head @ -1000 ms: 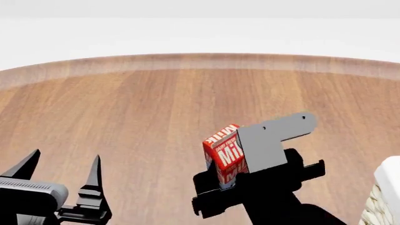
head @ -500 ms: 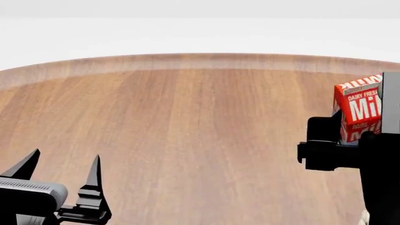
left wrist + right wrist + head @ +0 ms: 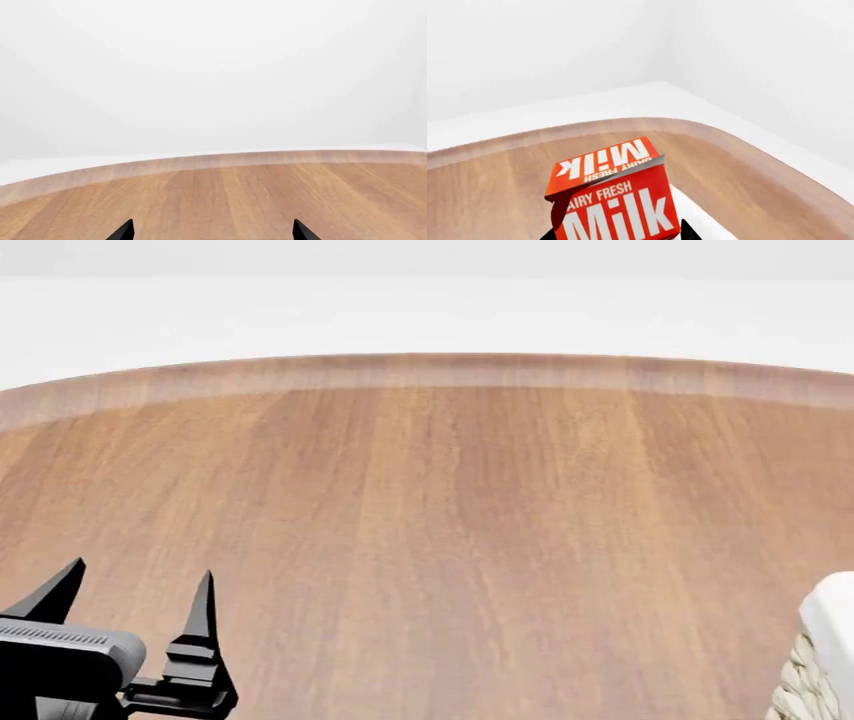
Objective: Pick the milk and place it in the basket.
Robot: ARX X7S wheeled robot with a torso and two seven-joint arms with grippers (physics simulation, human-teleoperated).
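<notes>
The milk (image 3: 610, 200) is held upright in the right wrist view, flat top uppermost, long axis vertical, clamped between the right gripper's black jaws above the table (image 3: 427, 520). A basket (image 3: 821, 660) corner shows at the table's right edge. The left gripper (image 3: 134, 605) is spread apart.

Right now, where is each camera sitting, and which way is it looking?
Head view: high on the robot's head, looking down across the round wooden table; the open left gripper and a corner of the cream wicker basket show.
Left wrist view: on the left arm, facing the table's far edge; only two black fingertips show.
Right wrist view: on the right arm, close behind the red milk carton.
All share the table.
</notes>
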